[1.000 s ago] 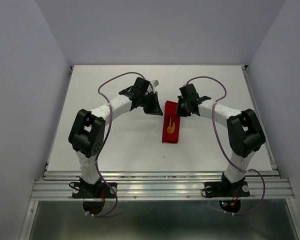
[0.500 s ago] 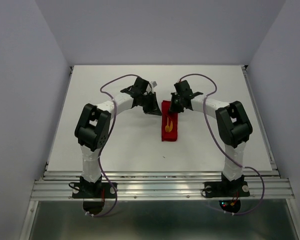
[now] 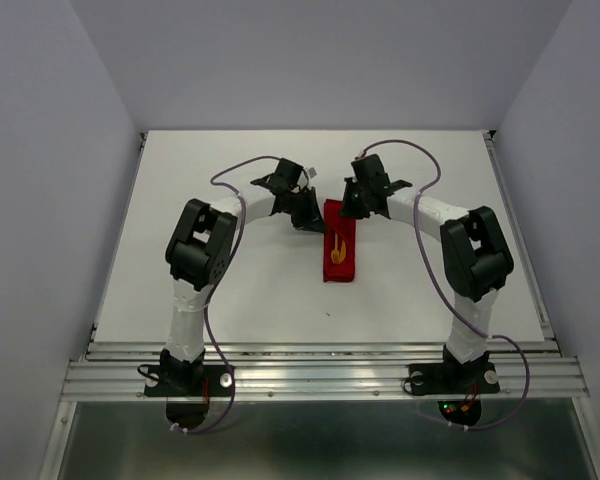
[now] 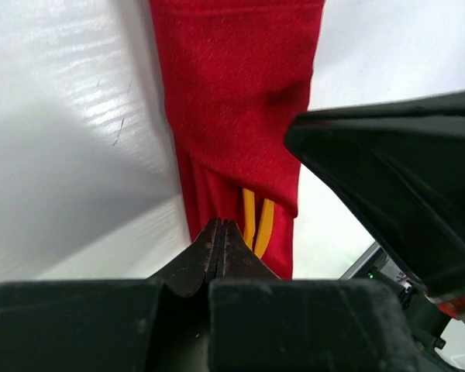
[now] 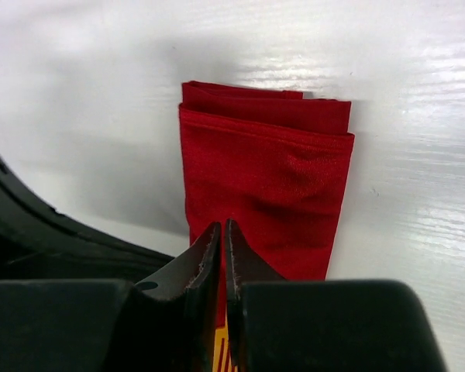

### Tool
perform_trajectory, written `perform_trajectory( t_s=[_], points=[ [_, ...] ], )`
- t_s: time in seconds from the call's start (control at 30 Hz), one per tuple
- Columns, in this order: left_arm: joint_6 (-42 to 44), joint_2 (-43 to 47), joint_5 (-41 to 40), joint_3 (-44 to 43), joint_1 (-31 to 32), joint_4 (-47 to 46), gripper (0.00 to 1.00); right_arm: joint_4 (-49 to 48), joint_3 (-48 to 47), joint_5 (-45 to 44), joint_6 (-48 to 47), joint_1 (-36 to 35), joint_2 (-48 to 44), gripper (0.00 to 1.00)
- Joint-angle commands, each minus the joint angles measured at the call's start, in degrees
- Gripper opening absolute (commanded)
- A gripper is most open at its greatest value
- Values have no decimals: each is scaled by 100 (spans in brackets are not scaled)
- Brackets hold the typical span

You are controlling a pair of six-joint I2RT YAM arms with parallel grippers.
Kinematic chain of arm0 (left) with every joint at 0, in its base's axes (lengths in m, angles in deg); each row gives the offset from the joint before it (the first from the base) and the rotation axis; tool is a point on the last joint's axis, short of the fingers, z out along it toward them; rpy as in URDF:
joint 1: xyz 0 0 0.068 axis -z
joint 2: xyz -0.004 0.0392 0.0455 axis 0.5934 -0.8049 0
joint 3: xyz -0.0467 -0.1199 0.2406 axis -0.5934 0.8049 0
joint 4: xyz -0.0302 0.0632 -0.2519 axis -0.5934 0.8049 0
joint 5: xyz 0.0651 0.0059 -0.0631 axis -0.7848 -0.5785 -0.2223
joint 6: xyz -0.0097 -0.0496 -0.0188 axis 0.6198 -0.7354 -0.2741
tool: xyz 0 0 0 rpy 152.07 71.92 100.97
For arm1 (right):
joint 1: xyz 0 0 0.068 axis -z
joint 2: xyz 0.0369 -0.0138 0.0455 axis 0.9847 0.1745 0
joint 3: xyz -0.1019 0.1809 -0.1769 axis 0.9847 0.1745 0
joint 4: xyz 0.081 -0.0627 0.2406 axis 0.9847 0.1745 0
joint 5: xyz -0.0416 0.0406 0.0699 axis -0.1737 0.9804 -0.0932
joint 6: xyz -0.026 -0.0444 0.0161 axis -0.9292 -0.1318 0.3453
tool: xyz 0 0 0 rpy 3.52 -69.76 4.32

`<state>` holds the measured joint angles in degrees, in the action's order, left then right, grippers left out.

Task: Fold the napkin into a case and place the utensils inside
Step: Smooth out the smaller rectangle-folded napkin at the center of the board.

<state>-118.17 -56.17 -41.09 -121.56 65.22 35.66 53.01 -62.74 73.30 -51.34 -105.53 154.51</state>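
**A:** Where's the case?

**B:** I see the case [image 3: 338, 272] flat on the table [image 3: 230, 290], about mid-table, a bit right of centre. Its long axis runs from far edge to near edge. It's a narrow red cloth strip, folded.

**A:** Utensils?

**B:** The utensils [image 4: 256, 221] are in it. Left wrist view shows two orange shafts side by side, poking out from under the top flap. From overhead the orange shows around the middle of the strip.

**A:** Jaws?

**B:** The left gripper [image 4: 221, 232] is pressed fully together with nothing between the fingers. It sits just beside the far-left corner of the case. The right gripper [image 5: 222, 232] is nearly together with only a thin slit, and I see nothing in the slit. It's over the far end of the case.

**A:** Is either one touching the cloth?

**B:** Can't tell. Both wrist views put the tips right over the red, but contact isn't clear. There's a slight wrinkle in the fabric ahead of the right tips.
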Motion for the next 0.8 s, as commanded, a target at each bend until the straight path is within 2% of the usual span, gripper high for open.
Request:
perform_trajectory(
  t_s=[0.0, 0.2, 0.37, 0.5, 0.67, 0.77],
  points=[
    [-91, 56, 73, -466, -16, -151, 0, 38, 64, -621, -107, -43, -606, 14],
    [-47, -216, -6, -739, -25, 25, 0, 240, 556, -965, -142, 10, -1300, 28],
    [23, -568, -137, -932, -25, 130, 0, 407, 1022, -1194, -151, 10, -1881, 33],
    [85, -779, -296, -976, -25, 192, 0, 443, 1356, -1282, -90, 10, -2154, 33],
    [67, -806, -322, -1064, -25, 271, 0, 460, 1638, -1292, 7, 10, -2435, 38],
    [76, -560, -287, -1196, -17, 359, 0, 469, 1743, -1326, 60, 10, -2611, 52]
  ],
)
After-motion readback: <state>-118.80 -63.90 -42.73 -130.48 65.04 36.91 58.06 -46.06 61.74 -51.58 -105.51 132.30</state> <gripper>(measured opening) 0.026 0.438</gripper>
